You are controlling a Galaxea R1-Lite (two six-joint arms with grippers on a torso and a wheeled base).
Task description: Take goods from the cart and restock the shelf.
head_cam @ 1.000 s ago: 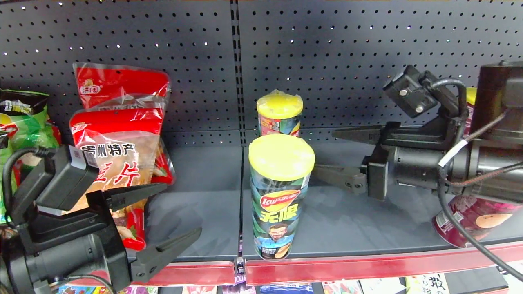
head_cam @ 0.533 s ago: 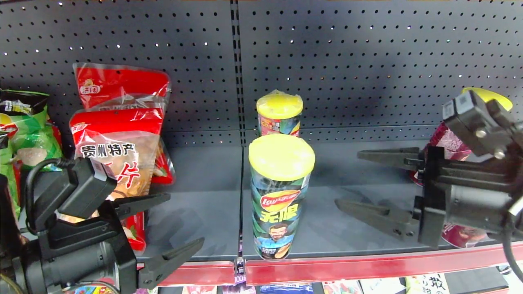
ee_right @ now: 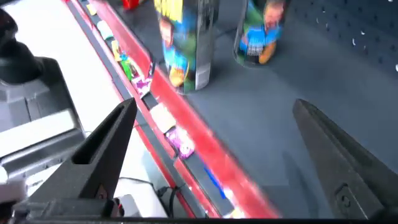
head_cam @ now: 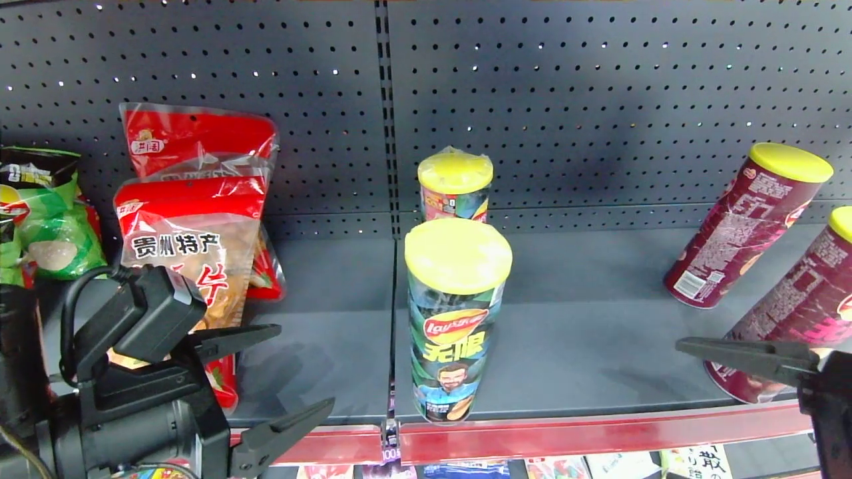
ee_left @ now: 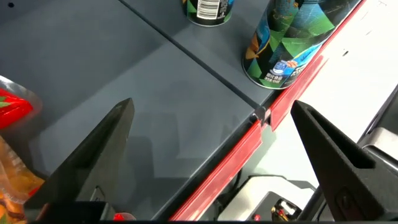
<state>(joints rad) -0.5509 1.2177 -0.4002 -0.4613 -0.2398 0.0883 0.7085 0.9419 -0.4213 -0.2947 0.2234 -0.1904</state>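
Here the left arm sits low off the front left corner of the shelf (head_cam: 586,332), its wrist angled slightly down and inward. The left gripper (head_cam: 303,366) is spread wide with nothing between its fingers, which hang over the bare left part of the shelf board beside the red front strip (head_cam: 599,432). The right arm is low off the front right corner. One dark finger (head_cam: 745,352) pokes in level above that strip, and the right gripper (ee_right: 214,112) is also wide open and empty, as the right wrist view shows. A green chip can (head_cam: 456,319) with a yellow lid stands upright at the shelf's front edge, just right of the centre seam and between the two grippers, touched by neither. A second can (head_cam: 456,186) with a yellow lid stands right behind it, near the back. Toward the right end are two maroon cans, one nearer the back (head_cam: 745,226) and one nearer the front edge (head_cam: 799,306); both appear to lean rightward. At the left end stand red snack bags (head_cam: 193,219), with green bags (head_cam: 46,219) beyond them. A dark perforated back panel (head_cam: 566,100) rises behind everything.
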